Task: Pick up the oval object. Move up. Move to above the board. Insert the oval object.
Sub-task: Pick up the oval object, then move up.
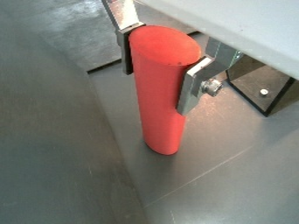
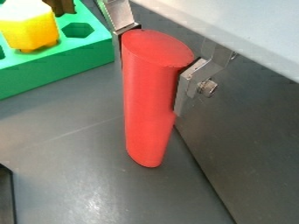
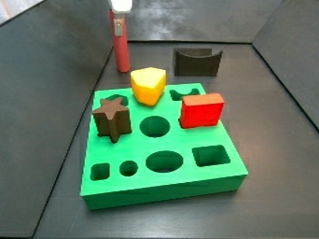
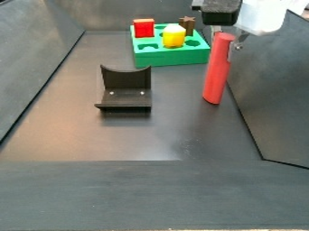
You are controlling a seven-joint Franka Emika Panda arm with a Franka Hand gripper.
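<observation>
Side views are showing you the board point(image 3: 162, 173) carrying a yellow block point(image 3: 148, 85), a red cube point(image 3: 202, 109) and a brown star piece point(image 3: 112, 118), with the fixture point(image 4: 123, 88) nearby. At upper right, the gripper point(image 4: 222, 40) is pinching the upright oval object point(image 4: 218, 69), which is resting on the floor beside the board.

Bare floor around gripper point(image 4: 225, 36); fixture point(image 4: 123, 88) and board point(image 4: 169, 48) well apart.

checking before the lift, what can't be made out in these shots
- Whether the oval object has left the floor: its base looks grounded in both wrist views, not certain.
- In a side view the gripper is cut off by the frame edge.
- Pieces on the board are too small to show fine detail in a side view.
- Jaws' pad contact: partly hidden behind the rod.
</observation>
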